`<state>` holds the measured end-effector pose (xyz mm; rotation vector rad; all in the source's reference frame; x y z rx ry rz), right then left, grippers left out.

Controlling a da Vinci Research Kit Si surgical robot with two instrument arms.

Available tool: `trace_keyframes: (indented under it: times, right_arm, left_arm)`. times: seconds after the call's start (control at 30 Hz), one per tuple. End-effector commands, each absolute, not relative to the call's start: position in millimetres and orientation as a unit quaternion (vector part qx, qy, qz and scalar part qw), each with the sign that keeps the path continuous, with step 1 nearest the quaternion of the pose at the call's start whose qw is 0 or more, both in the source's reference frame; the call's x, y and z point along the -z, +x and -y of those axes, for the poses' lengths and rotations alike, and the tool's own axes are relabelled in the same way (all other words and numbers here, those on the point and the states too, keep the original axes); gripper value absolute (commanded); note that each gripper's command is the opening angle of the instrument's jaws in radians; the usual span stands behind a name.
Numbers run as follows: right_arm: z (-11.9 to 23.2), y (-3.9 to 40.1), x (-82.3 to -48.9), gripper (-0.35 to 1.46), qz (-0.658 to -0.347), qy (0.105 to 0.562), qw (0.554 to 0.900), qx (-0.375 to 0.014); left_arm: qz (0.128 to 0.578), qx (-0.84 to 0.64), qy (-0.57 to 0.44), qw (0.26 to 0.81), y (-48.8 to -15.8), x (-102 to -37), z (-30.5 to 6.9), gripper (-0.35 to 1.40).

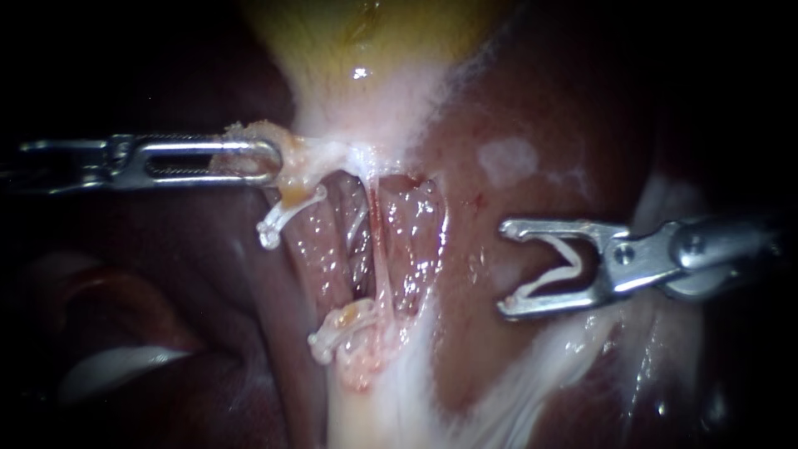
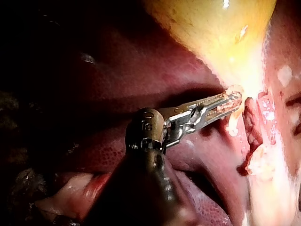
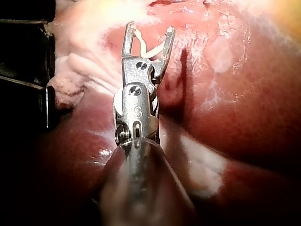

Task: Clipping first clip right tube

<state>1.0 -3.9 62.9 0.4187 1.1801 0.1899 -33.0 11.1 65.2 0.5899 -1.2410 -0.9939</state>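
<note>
My left instrument (image 1: pixel 264 158) comes in from the left, its jaws shut on pale tissue at the neck of the yellow gallbladder (image 1: pixel 366 41); the left wrist view shows the same grip (image 2: pixel 232 100). The left tube is already cut, with one white clip on its upper stump and two on its lower stump. A thin pale right tube (image 1: pixel 380 249) runs down beside it, bare. My right instrument (image 1: pixel 509 268) hovers over the liver (image 1: pixel 515 108), right of that tube and apart from it. Its jaws stand wide with an open white clip (image 1: pixel 555 270) seated between them, which the right wrist view also shows (image 3: pixel 149 46).
Glistening red tissue (image 1: pixel 416 241) fills the window between and beside the tubes. White fatty tissue (image 1: pixel 391 399) spreads below the lower clips. Dark liver lobes (image 1: pixel 125 316) lie under my left instrument's shaft.
</note>
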Motion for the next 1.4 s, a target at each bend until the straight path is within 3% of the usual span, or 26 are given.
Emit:
trace_keyframes:
  times: [0.03,0.27,0.87,1.4]
  right_arm:
    - [4.1,1.5,-63.4,0.49,-0.55,0.204,0.804,-0.098]
    - [5.0,4.6,-66.6,0.49,-0.542,0.228,0.797,-0.138]
    - [5.4,9.9,-72.7,0.49,-0.536,0.273,0.778,-0.182]
    - [4.8,11.8,-74.6,0.46,-0.581,0.325,0.711,-0.226]
  left_arm:
    - [0.549,0.44,0.261,0.662,-33.0,-65.1,-11.1,-0.35]
    - [0.548,0.441,0.26,0.661,-33.2,-64.9,-11.0,-0.35]
    - [0.548,0.442,0.259,0.661,-33.4,-64.7,-10.8,-0.35]
    - [0.548,0.442,0.259,0.661,-33.4,-64.7,-10.8,-0.35]
